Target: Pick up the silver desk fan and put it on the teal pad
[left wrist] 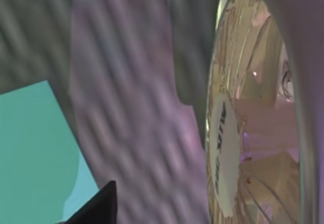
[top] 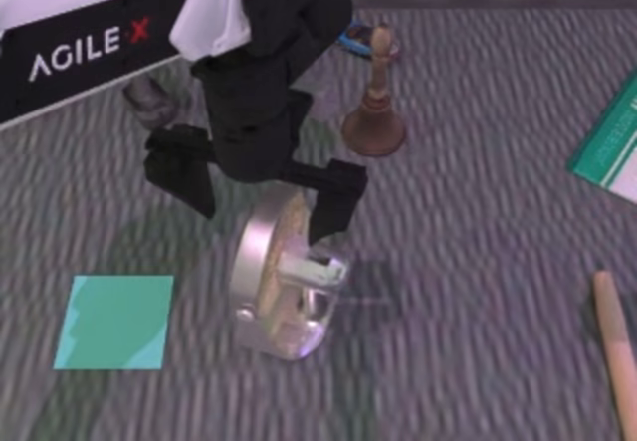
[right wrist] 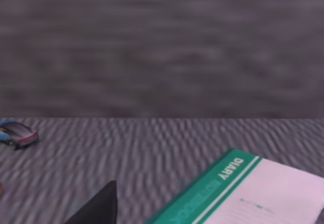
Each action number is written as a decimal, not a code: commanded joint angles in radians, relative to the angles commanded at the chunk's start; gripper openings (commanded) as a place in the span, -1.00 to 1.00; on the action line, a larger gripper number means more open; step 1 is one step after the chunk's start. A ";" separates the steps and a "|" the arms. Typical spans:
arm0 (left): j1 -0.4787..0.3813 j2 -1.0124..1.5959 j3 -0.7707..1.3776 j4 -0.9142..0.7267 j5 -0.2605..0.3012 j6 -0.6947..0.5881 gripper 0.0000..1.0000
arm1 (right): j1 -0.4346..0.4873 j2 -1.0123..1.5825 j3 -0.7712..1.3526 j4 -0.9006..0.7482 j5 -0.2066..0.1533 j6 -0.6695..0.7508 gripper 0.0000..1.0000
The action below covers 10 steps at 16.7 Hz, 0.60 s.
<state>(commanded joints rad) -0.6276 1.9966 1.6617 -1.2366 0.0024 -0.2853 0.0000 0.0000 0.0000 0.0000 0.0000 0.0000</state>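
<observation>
Apparently the silver desk fan (top: 279,287) stands between the spread left pincer (top: 267,197) fingers.

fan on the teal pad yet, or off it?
Off. The silver desk fan stands on the grey table right of the teal pad, apart from it.

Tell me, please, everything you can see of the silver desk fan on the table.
The silver desk fan is a shiny metal disc standing on edge on a curved base, with a tan face and a stubby motor hub sticking out toward the table's right. It sits near the middle of the grey table, right of the teal pad. The left pincer straddles its upper rim, fingers spread; whether they touch is unclear.
</observation>
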 joint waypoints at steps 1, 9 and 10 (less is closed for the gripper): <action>0.000 0.000 0.000 0.000 0.000 0.000 0.85 | 0.000 0.000 0.000 0.000 0.000 0.000 1.00; 0.000 0.000 0.000 0.000 0.000 0.000 -0.36 | 0.000 0.000 0.000 0.000 0.000 0.000 1.00; 0.000 0.000 0.000 0.000 0.000 0.000 -0.51 | 0.000 0.000 0.000 0.000 0.000 0.000 1.00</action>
<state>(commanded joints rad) -0.6276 1.9966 1.6617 -1.2366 0.0024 -0.2853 0.0000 0.0000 0.0000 0.0000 0.0000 0.0000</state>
